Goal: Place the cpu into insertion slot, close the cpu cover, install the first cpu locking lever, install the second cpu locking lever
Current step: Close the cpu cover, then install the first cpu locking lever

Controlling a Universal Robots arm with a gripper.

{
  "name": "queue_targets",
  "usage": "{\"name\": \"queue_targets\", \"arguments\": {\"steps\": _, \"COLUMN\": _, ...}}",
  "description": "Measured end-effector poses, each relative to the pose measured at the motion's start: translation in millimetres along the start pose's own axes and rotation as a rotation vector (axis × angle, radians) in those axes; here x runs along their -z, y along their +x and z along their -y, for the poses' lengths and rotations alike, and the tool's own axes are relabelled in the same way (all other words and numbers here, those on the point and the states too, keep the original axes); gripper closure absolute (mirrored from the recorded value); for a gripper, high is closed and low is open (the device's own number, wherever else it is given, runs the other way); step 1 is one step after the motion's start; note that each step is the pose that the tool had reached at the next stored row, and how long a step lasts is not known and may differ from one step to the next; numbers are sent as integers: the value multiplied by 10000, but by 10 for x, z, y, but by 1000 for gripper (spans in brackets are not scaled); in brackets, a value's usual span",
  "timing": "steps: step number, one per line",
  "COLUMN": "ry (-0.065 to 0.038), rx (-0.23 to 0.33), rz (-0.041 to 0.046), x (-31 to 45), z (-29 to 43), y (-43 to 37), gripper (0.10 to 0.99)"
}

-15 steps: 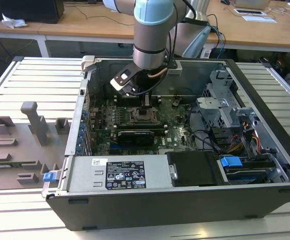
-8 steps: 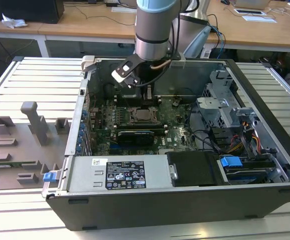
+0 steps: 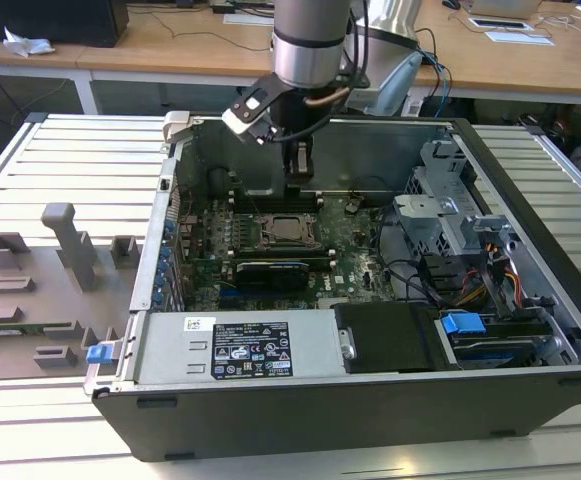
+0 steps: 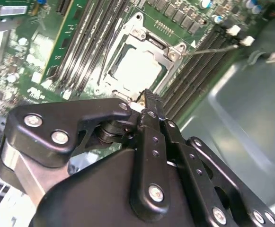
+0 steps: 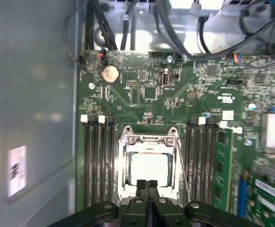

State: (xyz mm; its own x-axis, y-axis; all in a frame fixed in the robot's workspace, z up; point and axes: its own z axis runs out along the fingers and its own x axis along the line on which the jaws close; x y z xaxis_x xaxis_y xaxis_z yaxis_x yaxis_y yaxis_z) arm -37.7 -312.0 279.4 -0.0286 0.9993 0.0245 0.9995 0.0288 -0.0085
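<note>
Cpu (image 5: 149, 169) beneath lowered cpu cover (image 5: 149, 145)

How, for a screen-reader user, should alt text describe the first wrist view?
The shut end effector hangs by the cpu cover, which frames the silver cpu on a green motherboard, memory slots on both sides.

Bright even light, soft shadows, glare on the cpu (image 5: 149, 169) (washed white)

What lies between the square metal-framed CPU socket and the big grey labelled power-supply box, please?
In the exterior view, a long black expansion card lies between the socket and the box.
</note>
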Motion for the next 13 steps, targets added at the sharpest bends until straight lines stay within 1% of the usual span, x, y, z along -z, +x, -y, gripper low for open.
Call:
{"name": "queue_targets", "arguments": {"steps": 2, "ry": 0, "rx": 0, "rz": 1, "x": 89, "z": 1, "y": 2, "gripper": 980}}
{"name": "queue_targets", "arguments": {"steps": 3, "ry": 0, "rx": 1, "rz": 0, "x": 98, "z": 1, "y": 2, "gripper": 980}}
{"name": "queue_targets", "arguments": {"steps": 13, "ry": 0, "rx": 1, "rz": 0, "x": 103, "z": 1, "y": 2, "gripper": 980}}
